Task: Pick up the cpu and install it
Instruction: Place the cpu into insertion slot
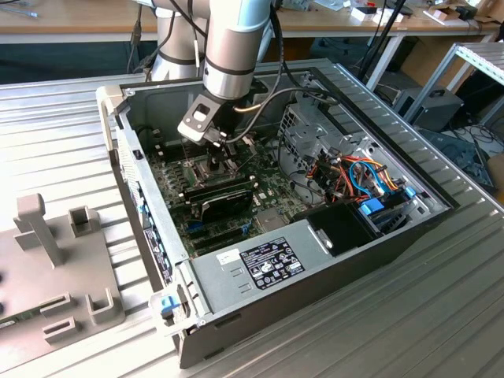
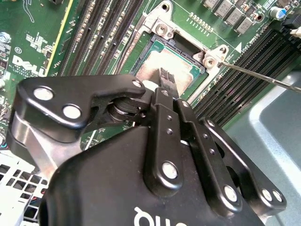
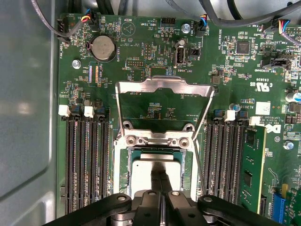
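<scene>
The cpu (image 3: pixel 141 165) lies flat in its socket on the green motherboard (image 3: pixel 141 47), silver-grey top up; it also shows in the second wrist view (image 2: pixel 148 66). The socket's hinged metal plate (image 3: pixel 162 87) stands swung open beyond it. My gripper (image 3: pixel 160 178) is right over the cpu's middle, its two black fingers pressed together with nothing between them, tips at or just above the metal top. The second wrist view shows a ribbed fingertip (image 2: pixel 165 80) over the chip. In the exterior view my gripper (image 1: pixel 216 161) reaches down into the open computer case (image 1: pixel 157 236).
Black memory slots (image 3: pixel 87 160) flank the socket on both sides. The thin socket lever (image 2: pixel 263 77) juts out sideways. A long black card (image 1: pixel 224 197) sits near the socket, a power supply (image 1: pixel 268 264) and drive cage (image 1: pixel 315 134) beside it. A grey fixture (image 1: pixel 55 268) stands at the exterior view's left.
</scene>
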`<move>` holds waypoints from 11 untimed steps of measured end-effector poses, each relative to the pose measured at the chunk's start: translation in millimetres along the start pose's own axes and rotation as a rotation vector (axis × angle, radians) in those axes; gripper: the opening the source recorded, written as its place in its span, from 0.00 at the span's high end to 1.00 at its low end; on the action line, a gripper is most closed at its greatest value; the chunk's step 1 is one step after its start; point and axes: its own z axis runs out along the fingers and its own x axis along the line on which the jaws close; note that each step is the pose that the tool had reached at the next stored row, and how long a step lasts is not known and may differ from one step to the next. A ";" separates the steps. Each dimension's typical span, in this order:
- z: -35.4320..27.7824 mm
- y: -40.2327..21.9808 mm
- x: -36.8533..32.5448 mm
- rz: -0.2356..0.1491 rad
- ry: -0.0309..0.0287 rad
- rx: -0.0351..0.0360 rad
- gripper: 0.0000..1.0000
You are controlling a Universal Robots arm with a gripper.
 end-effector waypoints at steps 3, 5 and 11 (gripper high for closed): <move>-0.2 0.0 0.0 0.000 0.0000 0.0000 0.89; 0.1 0.0 -0.1 0.000 -0.0002 0.0001 0.89; 2.6 0.0 0.0 0.000 -0.0028 0.0001 0.89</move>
